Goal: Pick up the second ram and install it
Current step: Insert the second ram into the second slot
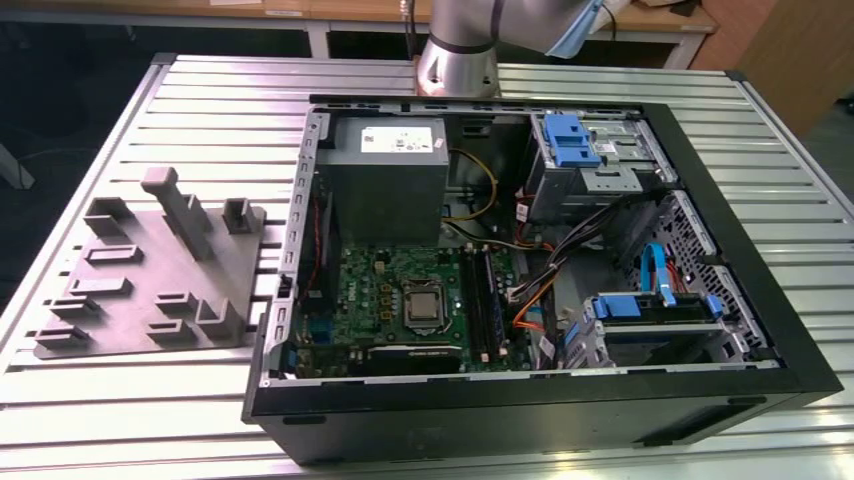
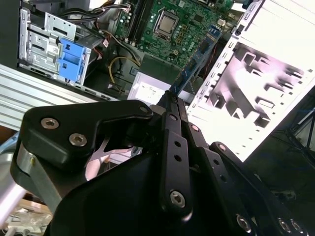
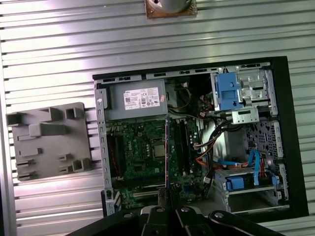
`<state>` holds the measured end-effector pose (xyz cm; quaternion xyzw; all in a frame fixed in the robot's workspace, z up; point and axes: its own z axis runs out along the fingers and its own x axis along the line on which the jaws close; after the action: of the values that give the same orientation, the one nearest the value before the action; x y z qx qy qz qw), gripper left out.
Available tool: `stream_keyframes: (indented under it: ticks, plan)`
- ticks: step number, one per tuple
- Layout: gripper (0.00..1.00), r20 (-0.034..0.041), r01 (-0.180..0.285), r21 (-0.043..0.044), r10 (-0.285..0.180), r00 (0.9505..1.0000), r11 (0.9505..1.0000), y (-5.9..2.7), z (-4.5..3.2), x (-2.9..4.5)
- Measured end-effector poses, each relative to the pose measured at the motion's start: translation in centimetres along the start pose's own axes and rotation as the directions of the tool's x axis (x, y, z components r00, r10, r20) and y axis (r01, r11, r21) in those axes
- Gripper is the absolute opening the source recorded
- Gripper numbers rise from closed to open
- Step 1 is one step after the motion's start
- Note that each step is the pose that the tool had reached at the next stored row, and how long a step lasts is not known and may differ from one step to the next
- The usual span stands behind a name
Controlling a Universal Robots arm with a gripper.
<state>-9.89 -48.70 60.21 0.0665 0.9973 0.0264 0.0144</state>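
My gripper (image 3: 167, 197) is shut on the second ram (image 3: 167, 147), a thin dark board seen edge-on and running straight out from the fingertips. In the second wrist view the second ram (image 2: 197, 59) shows bluish beyond the gripper (image 2: 173, 98). Both wrist views look down from high above the open computer case (image 1: 747, 300). Inside it lies the green motherboard (image 1: 400, 290), with the long memory slots (image 1: 489, 300) beside the processor socket (image 1: 424, 305). In the first wrist view the held board lines up over the motherboard (image 3: 142, 147), left of the memory slots (image 3: 183, 147).
A grey plastic fixture (image 1: 147, 270) with upright blocks lies on the slatted table (image 1: 200, 100) at the exterior view's left of the case. Inside the case sit a power supply (image 1: 387, 170), blue drive brackets (image 1: 567, 140) and loose cables (image 1: 561, 260). The arm's base (image 1: 461, 55) stands behind the case.
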Motion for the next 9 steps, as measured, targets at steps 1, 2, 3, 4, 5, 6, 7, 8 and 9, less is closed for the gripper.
stream_keyframes:
  ticks: [1, 2, 3, 4, 5, 6, 7, 8, 9]
  plan:
    - [0.11, 0.0, 0.0, 0.0, 0.0, 1.0, 1.0, 0.01, 0.02, -0.09]
    - [0.11, 0.0, 0.0, 0.0001, 0.0, 1.0, 1.0, 0.03, 0.03, -0.19]
    - [0.11, 0.0, 0.0, 0.0, 0.0, 1.0, 1.0, 0.04, 0.06, -0.28]
    - [0.11, 0.0, 0.0, 0.0, 0.0, 1.0, 1.0, 0.05, 0.08, -0.39]
    - [0.11, -0.0001, 0.0, 0.0, 0.0, 1.0, 1.0, 0.07, 0.1, -0.51]
    - [0.11, -0.0001, 0.0, 0.0001, 0.0, 1.0, 1.0, 0.08, 0.12, -0.61]
    - [0.11, 0.0, 0.0, 0.0001, 0.0, 1.0, 1.0, 0.09, 0.15, -0.72]
    - [0.11, -0.0001, 0.0, 0.0, 0.0, 1.0, 1.0, 0.11, 0.17, -0.85]
    - [0.11, -0.0001, 0.0, 0.0, 0.0, 1.0, 1.0, 0.12, 0.19, -0.97]
